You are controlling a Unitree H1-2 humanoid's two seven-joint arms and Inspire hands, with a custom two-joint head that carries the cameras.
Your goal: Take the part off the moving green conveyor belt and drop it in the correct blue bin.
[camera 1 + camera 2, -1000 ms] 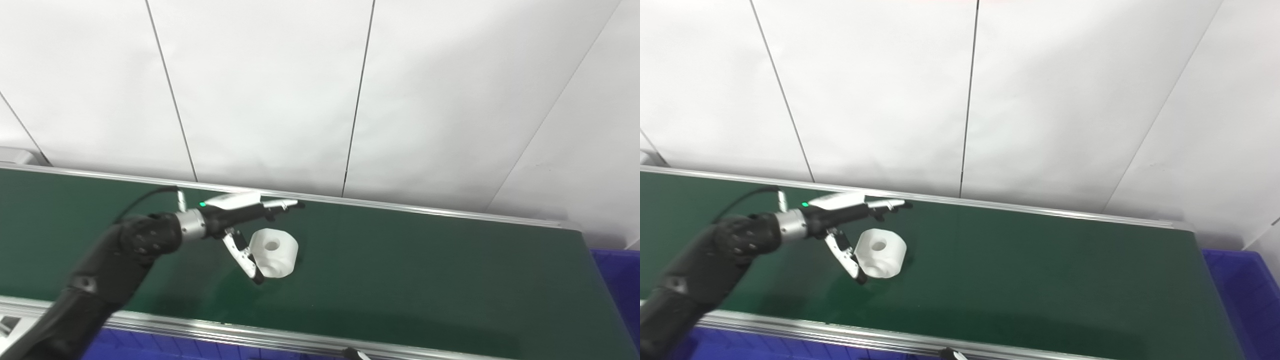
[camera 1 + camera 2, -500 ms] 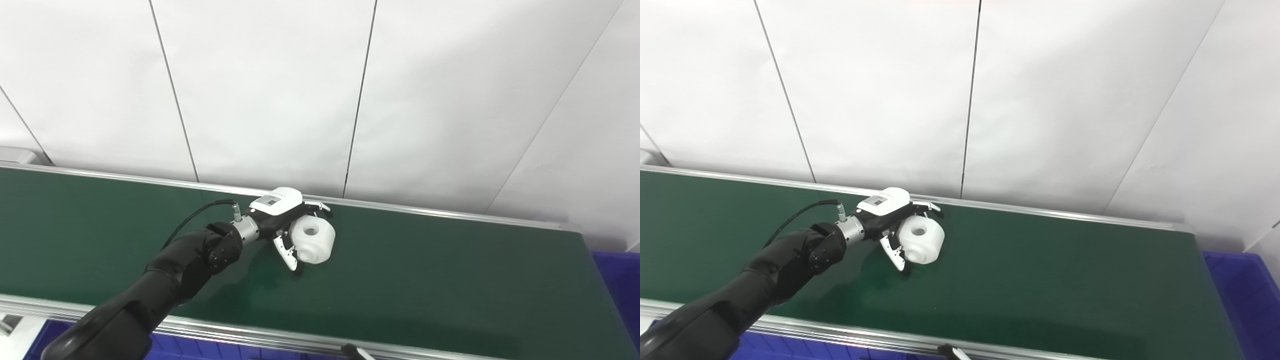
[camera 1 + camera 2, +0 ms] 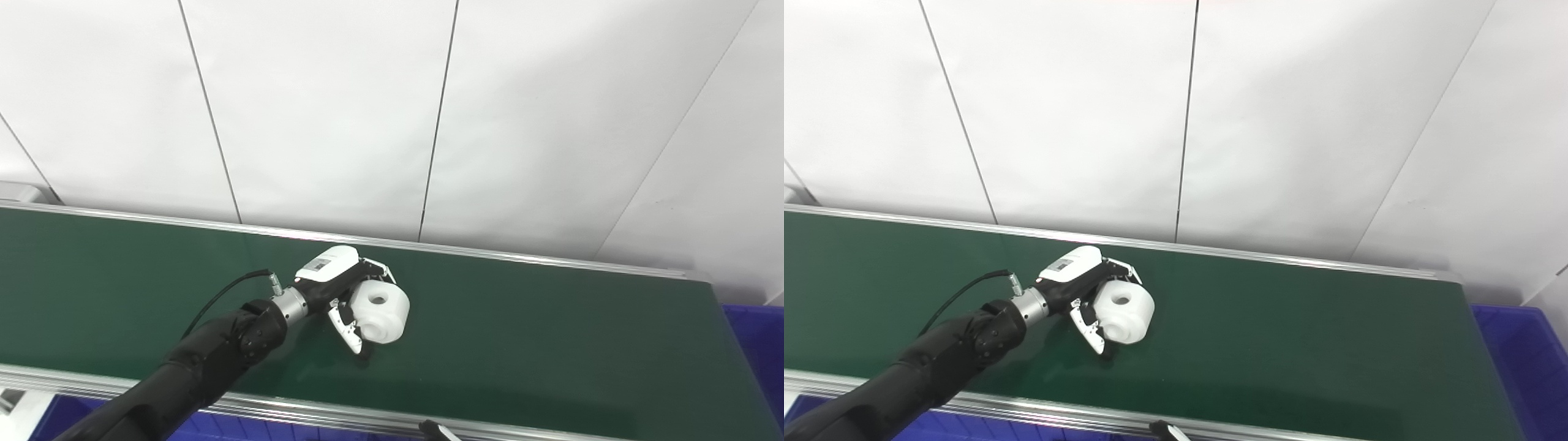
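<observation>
Reaching in from the left, the left hand [image 3: 343, 291] curls around a white cylindrical part [image 3: 380, 310] with a centre hole, fingers over its far side and thumb on its near side. The part sits mid-belt on the green conveyor belt [image 3: 551, 343]. It looks like rigid, light, smooth plastic, best held across its round wall. Right of the part, past the belt's end, is a blue bin [image 3: 1519, 349]. The right hand is barely visible, its state unclear.

Matt white plastic part [image 3: 381, 309], matt belt [image 3: 551, 343]
</observation>
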